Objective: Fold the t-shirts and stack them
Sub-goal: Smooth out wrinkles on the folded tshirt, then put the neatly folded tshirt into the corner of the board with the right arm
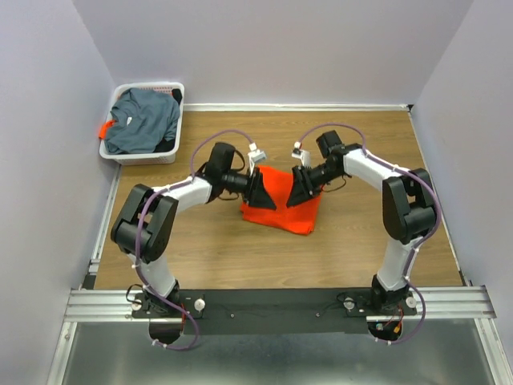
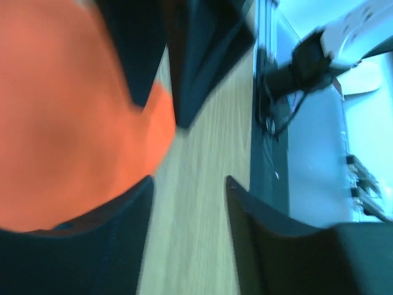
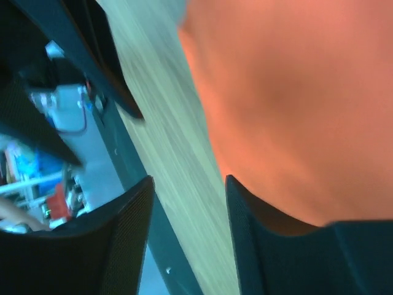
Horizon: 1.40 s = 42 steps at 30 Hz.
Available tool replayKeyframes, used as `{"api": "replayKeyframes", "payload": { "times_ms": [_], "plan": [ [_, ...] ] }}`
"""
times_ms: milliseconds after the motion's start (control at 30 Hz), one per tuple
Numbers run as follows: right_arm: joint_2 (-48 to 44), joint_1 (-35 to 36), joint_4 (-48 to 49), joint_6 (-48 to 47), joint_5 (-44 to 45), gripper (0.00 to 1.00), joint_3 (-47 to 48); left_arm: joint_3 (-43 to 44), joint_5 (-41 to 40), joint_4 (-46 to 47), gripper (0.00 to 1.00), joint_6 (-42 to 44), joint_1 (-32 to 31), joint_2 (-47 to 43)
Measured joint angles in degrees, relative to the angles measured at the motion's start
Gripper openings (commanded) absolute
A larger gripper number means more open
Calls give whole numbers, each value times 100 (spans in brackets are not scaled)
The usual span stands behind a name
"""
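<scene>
**Both pairs of jaws open, the orange t-shirt beneath and between them**

The left jaws stand apart: in the left wrist view the two dark fingers (image 2: 132,215) have a clear gap, and only bare wood of the counter (image 2: 202,184) shows through it. Nothing is gripped. The orange t-shirt (image 2: 61,123) lies just off the outer side of one finger, filling that side of the blurred view, with its edge reaching the fingertip. Ahead of these jaws the dark fingers of the other arm (image 2: 196,61) point back at them.

The right jaws are parted too, with wood grain and the counter's dark front edge in the gap between the fingers (image 3: 123,227). The orange cloth (image 3: 295,92) lies beside one finger and partly behind it — not between the two.

From above, the two pairs of jaws face each other close together, tips angled down. The orange t-shirt (image 1: 280,210) sits under and between them as a rumpled, roughly folded patch on the counter (image 1: 240,257), spreading out towards the arm bases. Whether either pair touches the cloth cannot be told from this view.

Behind the left jaws the left arm (image 1: 152,220) bends back to its base; the right arm (image 1: 405,204) does the same on the other side.

Well away from the left jaws, in the far corner beyond that arm's elbow, a white basket (image 1: 120,156) holds the grey-blue t-shirt (image 1: 144,120) in a loose heap.
</scene>
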Motion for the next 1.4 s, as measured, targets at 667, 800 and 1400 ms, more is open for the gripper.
{"api": "replayKeyframes", "payload": {
  "times_ms": [667,800,1400],
  "plan": [
    [2133,-1322,-199,380,-389,98,2162,2616,-269,1738,88,-2144,1086,3241],
    [2291,-1322,-234,256,11,98,2710,2570,-400,1572,88,-2013,1152,3095],
    [179,-2,422,240,4151,98,1969,2476,-3578,-890,96,723,1193,-1252]
  ]
}}
